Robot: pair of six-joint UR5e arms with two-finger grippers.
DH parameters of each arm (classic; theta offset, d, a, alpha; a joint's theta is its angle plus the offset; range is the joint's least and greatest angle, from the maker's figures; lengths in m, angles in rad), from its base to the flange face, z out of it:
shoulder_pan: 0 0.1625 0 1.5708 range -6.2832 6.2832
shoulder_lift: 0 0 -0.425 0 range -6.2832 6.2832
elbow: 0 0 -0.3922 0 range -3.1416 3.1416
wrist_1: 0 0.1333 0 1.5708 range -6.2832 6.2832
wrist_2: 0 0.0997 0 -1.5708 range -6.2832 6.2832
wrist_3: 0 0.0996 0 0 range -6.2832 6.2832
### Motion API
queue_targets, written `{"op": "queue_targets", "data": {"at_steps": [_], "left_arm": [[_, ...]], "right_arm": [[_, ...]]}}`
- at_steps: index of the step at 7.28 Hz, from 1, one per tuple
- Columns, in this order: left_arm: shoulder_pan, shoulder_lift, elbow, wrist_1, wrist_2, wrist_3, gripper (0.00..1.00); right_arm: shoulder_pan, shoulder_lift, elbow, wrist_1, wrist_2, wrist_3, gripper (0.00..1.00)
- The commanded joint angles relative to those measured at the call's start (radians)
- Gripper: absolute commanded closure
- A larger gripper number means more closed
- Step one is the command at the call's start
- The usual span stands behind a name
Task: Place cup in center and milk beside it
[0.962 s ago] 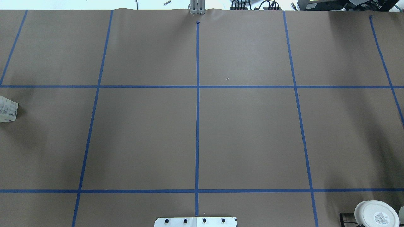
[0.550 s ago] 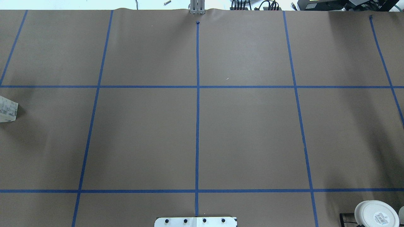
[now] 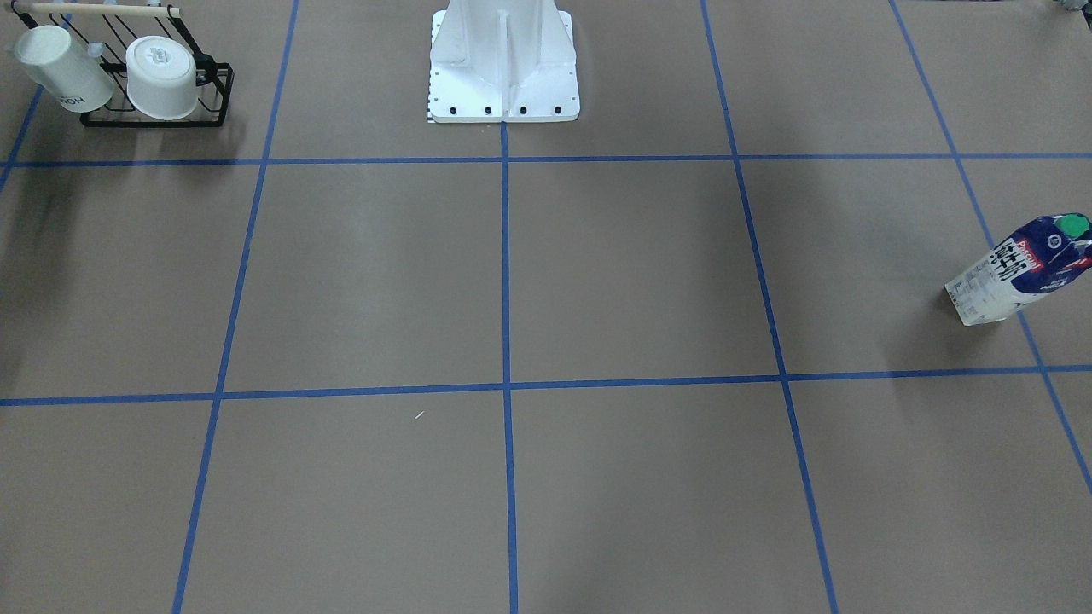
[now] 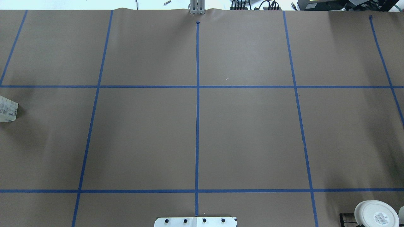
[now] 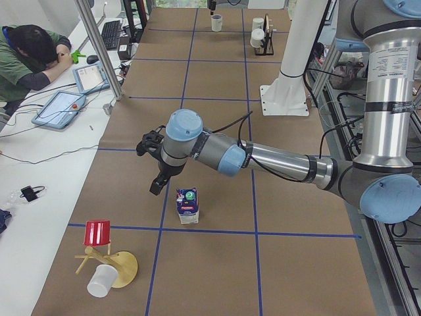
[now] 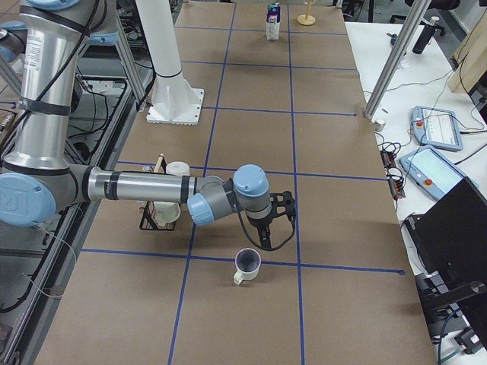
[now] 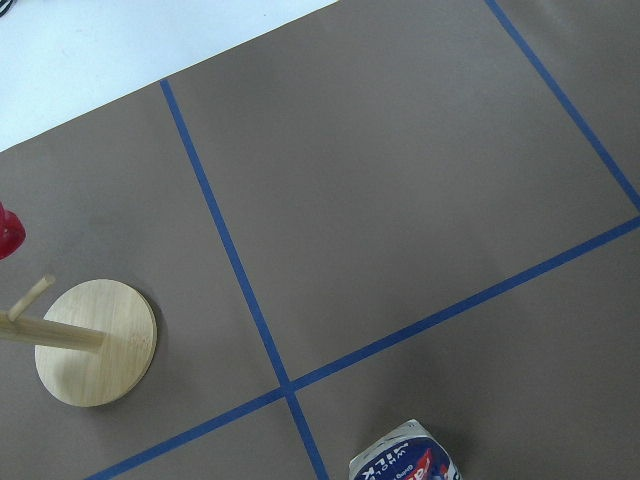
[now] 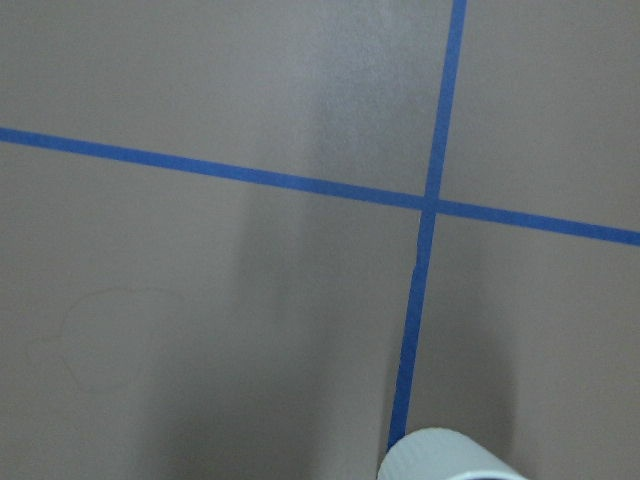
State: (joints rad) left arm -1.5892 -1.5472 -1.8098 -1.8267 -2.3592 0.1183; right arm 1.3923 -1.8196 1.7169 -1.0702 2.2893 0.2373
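Milk [image 3: 1019, 269] is being shown in the front-facing view standing upright at the robot's far left. It is well apart from the centre [image 3: 505, 273], where a blue tape line is splitting the brown worktop [image 3: 631, 273]. A wire rack [image 3: 153, 124] with two other white cups is being seen at the robot's far right.

In the overhead view only a sliver of the milk is being caught at the left edge, and neither arm is being shown.

In the left-end view the left gripper [image 5: 156, 184] is being held high, pointing down, just beside the milk on the side away from the robot. The carton's long axis is standing vertical, green cap up. A wooden stand [image 5: 122, 266] is being seen nearer the worktop's end.

In the right-end view the right gripper [image 6: 266, 242] is being held just beside the cup [image 6: 246, 264], which is standing mouth up with its handle turned away from the jaws. The rack is lying near, on the robot's side. Both pairs of jaws are open.

In the wrist views only the milk's top and the cup's rim are being caught at the bottom edges, so each thing is being judged as lying off the jaws' line. Each arm is nearer its own thing, and broad open worktop is being left toward the centre.
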Motion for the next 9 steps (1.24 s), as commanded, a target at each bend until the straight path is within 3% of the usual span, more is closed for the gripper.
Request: {"op": "queue_targets", "data": {"at_steps": [1,2,3,4,5,9], "left_arm": [[0.000,-0.001,-0.009,0.000,0.000,0.000,0.02],[0.000,-0.001,-0.011,0.000,0.000,0.000,0.02],[0.000,-0.001,-0.013,-0.003,0.000,0.000,0.02],[0.000,0.001,-0.008,-0.025,0.000,-0.002,0.02],[0.000,0.001,-0.005,-0.028,0.000,-0.002,0.02],[0.000,0.002,0.003,-0.028,0.000,-0.002,0.02]], "right_arm": [[-0.059,-0.050,-0.014,0.036,-0.043,0.004,0.00],[-0.088,-0.050,-0.040,0.053,-0.068,0.005,0.05],[-0.104,-0.050,-0.068,0.062,-0.080,0.005,0.30],[-0.114,-0.050,-0.072,0.064,-0.082,0.005,0.74],[-0.127,-0.049,-0.072,0.065,-0.087,-0.004,1.00],[-0.150,-0.033,-0.019,0.075,-0.093,-0.038,1.00]]}}
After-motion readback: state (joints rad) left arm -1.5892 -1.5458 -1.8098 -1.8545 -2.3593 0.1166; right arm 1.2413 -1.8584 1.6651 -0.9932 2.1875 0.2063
